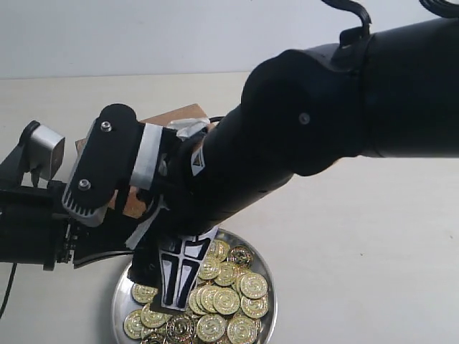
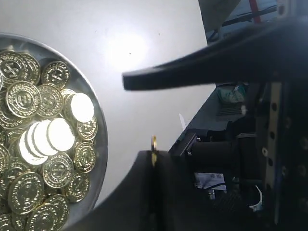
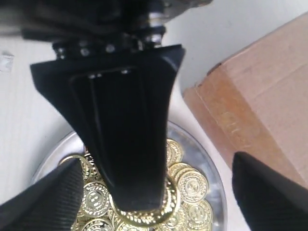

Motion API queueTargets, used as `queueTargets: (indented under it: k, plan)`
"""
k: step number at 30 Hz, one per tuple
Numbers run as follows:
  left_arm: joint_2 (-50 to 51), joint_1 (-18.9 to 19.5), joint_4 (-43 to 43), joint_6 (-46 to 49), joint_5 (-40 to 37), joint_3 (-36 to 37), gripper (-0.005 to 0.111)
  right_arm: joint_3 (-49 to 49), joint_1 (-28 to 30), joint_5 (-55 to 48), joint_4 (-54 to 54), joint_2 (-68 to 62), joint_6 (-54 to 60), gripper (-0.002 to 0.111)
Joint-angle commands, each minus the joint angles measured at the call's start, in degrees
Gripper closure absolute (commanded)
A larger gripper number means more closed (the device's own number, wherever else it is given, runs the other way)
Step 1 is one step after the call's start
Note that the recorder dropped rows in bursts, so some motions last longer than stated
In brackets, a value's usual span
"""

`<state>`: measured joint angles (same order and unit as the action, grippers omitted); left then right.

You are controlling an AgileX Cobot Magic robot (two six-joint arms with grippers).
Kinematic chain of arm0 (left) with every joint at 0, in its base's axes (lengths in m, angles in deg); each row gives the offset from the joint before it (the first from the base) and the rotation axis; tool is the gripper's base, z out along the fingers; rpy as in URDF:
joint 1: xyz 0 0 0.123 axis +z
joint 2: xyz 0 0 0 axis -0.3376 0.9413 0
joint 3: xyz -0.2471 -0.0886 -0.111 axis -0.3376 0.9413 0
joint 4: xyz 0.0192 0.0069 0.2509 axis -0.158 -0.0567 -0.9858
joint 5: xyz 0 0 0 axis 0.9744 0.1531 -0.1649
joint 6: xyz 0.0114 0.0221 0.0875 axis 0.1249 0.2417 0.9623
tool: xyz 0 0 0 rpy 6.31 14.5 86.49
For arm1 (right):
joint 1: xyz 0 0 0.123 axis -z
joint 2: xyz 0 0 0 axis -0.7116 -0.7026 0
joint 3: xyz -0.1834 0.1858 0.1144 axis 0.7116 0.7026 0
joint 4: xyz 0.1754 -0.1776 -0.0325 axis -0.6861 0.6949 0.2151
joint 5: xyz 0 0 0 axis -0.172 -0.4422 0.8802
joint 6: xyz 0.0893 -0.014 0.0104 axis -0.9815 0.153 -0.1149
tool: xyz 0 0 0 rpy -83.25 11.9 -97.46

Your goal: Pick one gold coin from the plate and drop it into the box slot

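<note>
The silver plate (image 1: 270, 287) sits at the front of the table, heaped with gold coins (image 1: 226, 297). My left gripper (image 2: 154, 158) is shut on one gold coin (image 2: 154, 144), seen edge-on beside the plate's rim (image 2: 102, 144). In the right wrist view the same coin (image 3: 144, 215) shows under the left gripper's black finger (image 3: 130, 139), above the heap. My right gripper (image 3: 158, 163) is open wide, one finger on each side of the left gripper. The brown cardboard box (image 3: 264, 106) stands just beyond the plate, mostly behind the arms (image 1: 183, 113). Its slot is hidden.
The bulky right arm (image 1: 323, 122) crosses the middle from the upper right and covers most of the box. The left arm (image 1: 29, 229) lies low at the left edge. Bare white table (image 1: 373, 244) lies to the right of the plate.
</note>
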<state>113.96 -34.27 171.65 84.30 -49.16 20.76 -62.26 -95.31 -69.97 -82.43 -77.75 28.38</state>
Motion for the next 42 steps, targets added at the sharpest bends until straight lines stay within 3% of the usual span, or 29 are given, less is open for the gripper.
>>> queueTargets:
  k: [1, 4, 8, 13, 18, 20, 26, 42]
  plan:
    - [0.00, 0.80, 0.05, 0.31, 0.42, -1.13, 0.107, -0.37, -0.05, -1.89, 13.64, 2.25, -14.25, 0.017]
    - [0.00, 4.21, -0.98, 2.81, 0.81, -4.53, 0.107, -0.37, -0.05, -9.84, 24.57, 7.74, -29.22, 0.016]
    - [0.00, 5.96, -4.67, 11.18, 4.53, -13.86, 0.107, -0.37, -0.05, -19.51, 26.05, 15.32, -42.39, 0.016]
    - [0.13, 5.96, -11.01, 14.90, 14.70, -22.46, 0.107, -0.26, -0.05, -26.82, 25.41, 20.93, -43.16, 0.016]
    - [3.03, 5.60, -21.62, 22.11, 16.16, -29.54, 0.107, -0.26, -0.05, -27.69, 24.46, 25.68, -43.16, 0.016]
    - [5.49, 4.04, -22.85, 27.83, 16.68, -30.28, 0.107, -0.26, -0.05, -27.69, 24.41, 27.24, -43.16, 0.016]
    - [12.23, 0.23, -22.59, 28.75, 21.80, -30.28, 0.107, -0.26, -0.05, -28.02, 24.01, 29.02, -43.16, 0.016]
    - [15.39, -1.06, -17.07, 34.66, 25.67, -30.28, 0.107, -0.26, -0.05, -28.25, 22.53, 29.78, -43.16, 0.016]
